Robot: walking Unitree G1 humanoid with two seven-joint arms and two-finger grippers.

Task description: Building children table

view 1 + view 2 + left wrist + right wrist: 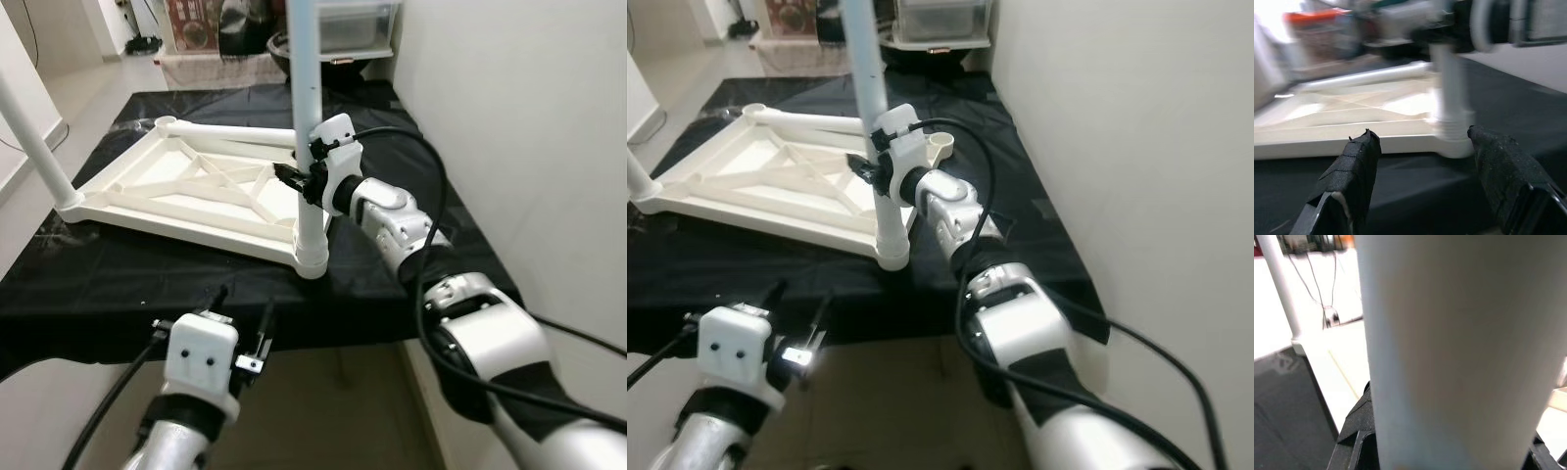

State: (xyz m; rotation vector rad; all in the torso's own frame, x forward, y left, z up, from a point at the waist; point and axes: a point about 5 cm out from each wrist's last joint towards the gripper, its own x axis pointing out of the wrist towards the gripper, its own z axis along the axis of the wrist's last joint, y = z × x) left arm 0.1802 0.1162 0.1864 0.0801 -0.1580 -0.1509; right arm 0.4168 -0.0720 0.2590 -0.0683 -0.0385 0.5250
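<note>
Left eye view showed a white plastic tabletop [186, 191] lying upside down on a counter covered with a black sheet [118, 274]. The ribbed underside of the tabletop faced up. A white leg [309, 127] stood upright in the socket at the near right corner of the tabletop. Another white leg [37, 147] rose from the near left corner, and it was a little tilted. At the far right corner an empty round socket [939, 143] was open to the top, just beside the right arm. The right gripper [297, 176] was closed around the upright leg on its lower part, and in the right wrist view the leg was very near to the camera with a black finger [1354, 431] at its side. The left gripper [243, 313] was low at the near edge of the counter, near the base of the same leg but not touching it. In the left wrist view its two black fingers [1352, 176] were spread wide and held nothing. Far behind the counter stood a clear storage box [355, 24].
</note>
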